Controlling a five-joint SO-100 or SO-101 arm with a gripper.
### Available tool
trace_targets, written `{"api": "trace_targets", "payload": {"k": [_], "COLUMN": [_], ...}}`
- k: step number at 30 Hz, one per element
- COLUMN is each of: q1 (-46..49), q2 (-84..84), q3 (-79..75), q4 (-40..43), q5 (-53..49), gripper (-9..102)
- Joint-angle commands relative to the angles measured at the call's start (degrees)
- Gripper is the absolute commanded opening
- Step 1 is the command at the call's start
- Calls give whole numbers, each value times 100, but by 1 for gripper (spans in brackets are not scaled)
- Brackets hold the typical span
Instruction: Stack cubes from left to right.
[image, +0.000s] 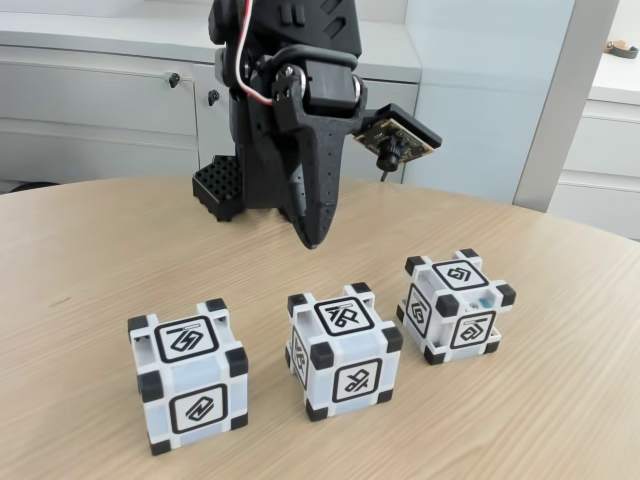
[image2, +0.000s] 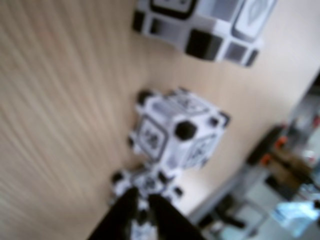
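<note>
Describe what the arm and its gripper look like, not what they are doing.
The arm is matte black plastic with blocky joint housings and a perforated black base. Red and white cables loop along its upper part. The gripper tapers to a dark pointed tip. A small camera on a bare circuit board sticks out from its side.

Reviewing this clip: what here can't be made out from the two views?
- Jaws: in the fixed view the gripper is seen edge-on, so open or shut can't be read.
- Far cube: in the wrist view it is blurred and partly behind the gripper tips.
- Near cube: cut off by the wrist view's top edge.
- Glyphs on the middle cube: too blurred to read there.
- Arm's upper part: cut off by the fixed view's top edge.
</note>
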Motion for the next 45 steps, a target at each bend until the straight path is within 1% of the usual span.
{"api": "trace_targets", "payload": {"k": [1, 4, 6, 9, 25, 33, 35, 38, 45], "q1": [35, 35, 35, 35, 35, 35, 35, 35, -44], "q2": [35, 35, 35, 35, 35, -185, -562, -1600, -5080], "q3": [-114, -114, -114, -114, -114, -325, -668, -1582, -4271], "q4": [18, 18, 18, 18, 18, -35, -35, -35, 0], "q5": [70, 70, 70, 70, 18, 255, 360, 800, 1978], "gripper": [0, 5, 4, 0, 0, 0, 0, 0, 0]}}
